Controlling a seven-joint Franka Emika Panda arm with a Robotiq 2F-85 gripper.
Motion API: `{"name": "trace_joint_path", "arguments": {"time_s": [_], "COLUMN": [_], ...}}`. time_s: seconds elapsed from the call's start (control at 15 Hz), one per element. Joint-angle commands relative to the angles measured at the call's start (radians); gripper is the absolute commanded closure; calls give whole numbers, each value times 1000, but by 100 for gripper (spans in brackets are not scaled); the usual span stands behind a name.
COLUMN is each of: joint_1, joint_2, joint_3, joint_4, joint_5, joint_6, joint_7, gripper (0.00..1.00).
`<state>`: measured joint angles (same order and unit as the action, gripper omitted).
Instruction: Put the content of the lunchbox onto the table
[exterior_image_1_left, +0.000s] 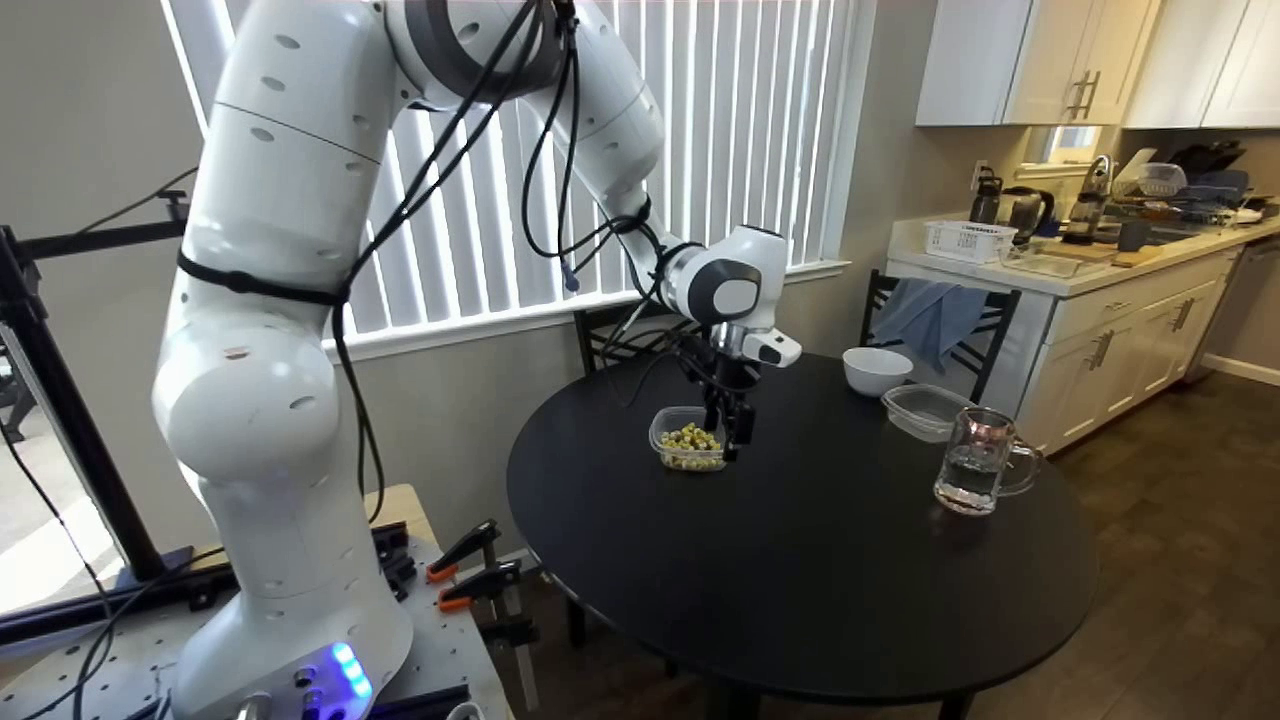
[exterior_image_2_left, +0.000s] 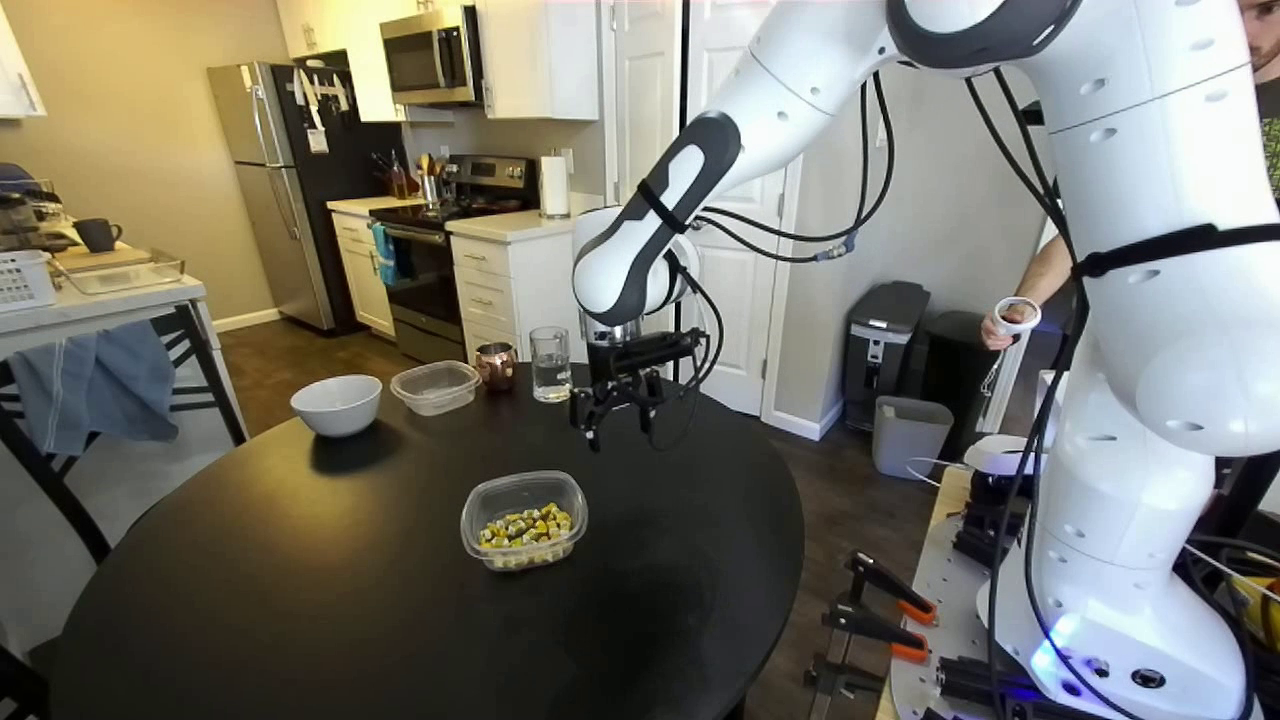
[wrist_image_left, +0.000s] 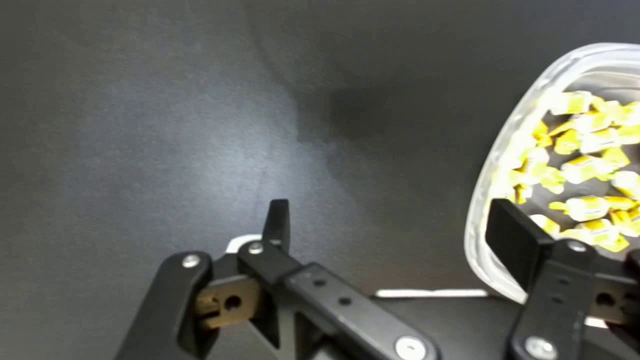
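Lunchbox (exterior_image_2_left: 522, 490): Clear plastic, round-cornered, uncovered and upright on the round matte-black table (exterior_image_1_left: 800, 570), nearer the edge beside the window blinds (exterior_image_1_left: 745, 140) than the edge facing the kitchen cabinets (exterior_image_1_left: 1150, 350).
Handling: Likely light and slick, its thin walls apt to bow under a hard squeeze.
Grip point: A side wall at the lip looks best, one finger inside and one outside, leaving the opposite side free to pour.
Contents: Wrapped candies (wrist_image_left: 586, 207) in yellow and white, apparently twist-ended, lie loose inside; small and probably firm, they should tumble out once tipped.
Gripper (wrist_image_left: 390, 225): Black fingers spread wide, nothing pinched; the wrist view has one overlapping the rim, but in an exterior view a gap parts them from the lunchbox (exterior_image_2_left: 522, 490).
Kitchen-side edge: A smooth white bowl (exterior_image_2_left: 337, 408), a second translucent container (exterior_image_2_left: 437, 388), a copper-colored mug (exterior_image_2_left: 496, 366) with a metallic sheen and a handled glass mug (exterior_image_1_left: 972, 470) line the curve.
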<state>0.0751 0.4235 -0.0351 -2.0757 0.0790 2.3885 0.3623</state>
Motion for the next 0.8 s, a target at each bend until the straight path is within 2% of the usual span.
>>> {"name": "trace_joint_path", "arguments": {"time_s": [0.0,0.67,0.73], "joint_1": [33,75,72], "joint_2": [51,219,222], "joint_3": [10,1,5], "joint_4": [71,137,139], "joint_5": [-29,-35,-32], "joint_6": [-9,-13,-13], "joint_7": [0,23,10], "gripper": [0,0,4]}}
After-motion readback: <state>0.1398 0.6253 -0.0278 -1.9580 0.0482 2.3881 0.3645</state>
